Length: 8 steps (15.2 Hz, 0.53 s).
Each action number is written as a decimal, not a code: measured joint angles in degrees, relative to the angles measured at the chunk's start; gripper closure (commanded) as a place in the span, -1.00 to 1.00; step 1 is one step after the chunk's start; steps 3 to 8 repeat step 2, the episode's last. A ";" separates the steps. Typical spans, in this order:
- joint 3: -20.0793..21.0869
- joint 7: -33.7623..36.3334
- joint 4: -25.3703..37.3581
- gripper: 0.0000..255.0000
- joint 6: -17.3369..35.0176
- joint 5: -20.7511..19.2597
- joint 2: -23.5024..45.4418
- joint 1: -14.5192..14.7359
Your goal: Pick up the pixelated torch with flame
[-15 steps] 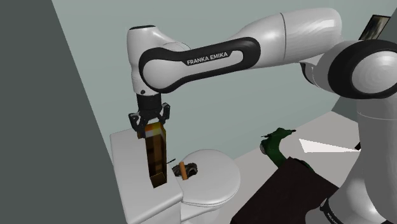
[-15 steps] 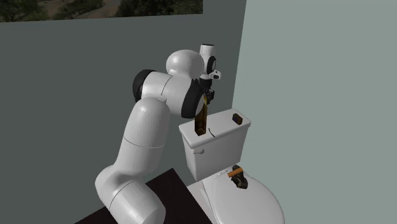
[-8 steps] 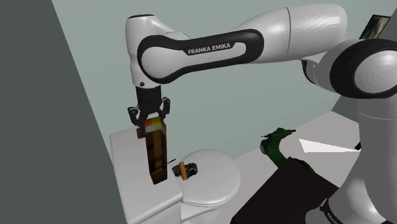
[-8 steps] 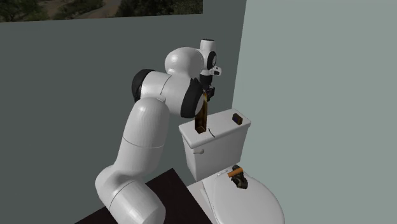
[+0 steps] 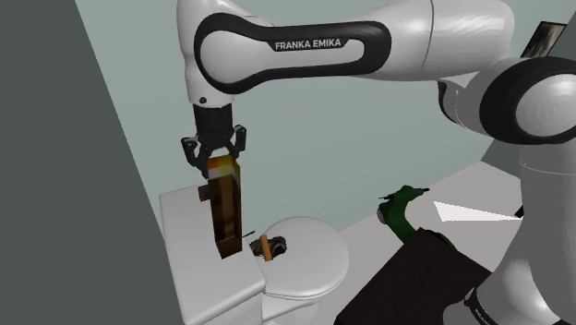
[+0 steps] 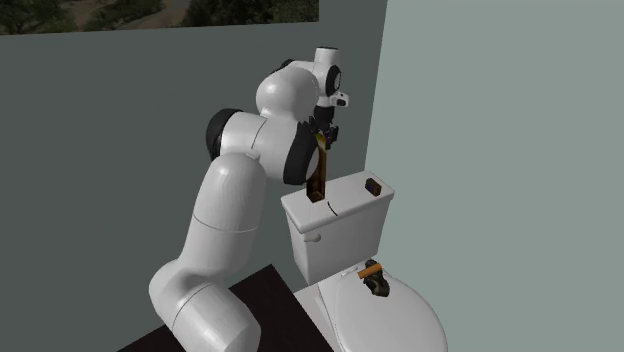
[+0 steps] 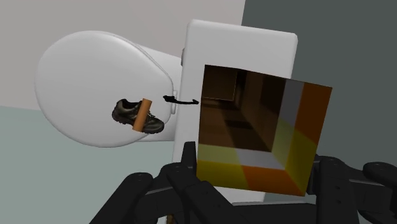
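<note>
Pincer (image 5: 219, 162): clamped on the flame end of the torch (image 5: 224, 210), a finger on either side, so it was holding it.
Torch: hung upright under the pincer, left of centre in the shoulder view. Low end sat just over the toilet tank (image 5: 183, 222) – contact there, can't tell.
Nearby: small shoe (image 5: 277, 246) w/ an orange peg (image 5: 265, 247) on the toilet lid (image 5: 309, 268), lower centre, apart from the torch.
Done: grasp looked secure.
Left: prob. only lifting it well clear of the tank.
</note>
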 measured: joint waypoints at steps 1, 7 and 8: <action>-0.01 -0.02 1.32 1.00 -1.08 -0.06 0.23 0.19; 0.02 -0.03 1.54 1.00 -1.42 -0.02 0.10 0.19; 0.02 -0.03 1.54 1.00 -1.42 -0.02 0.10 0.19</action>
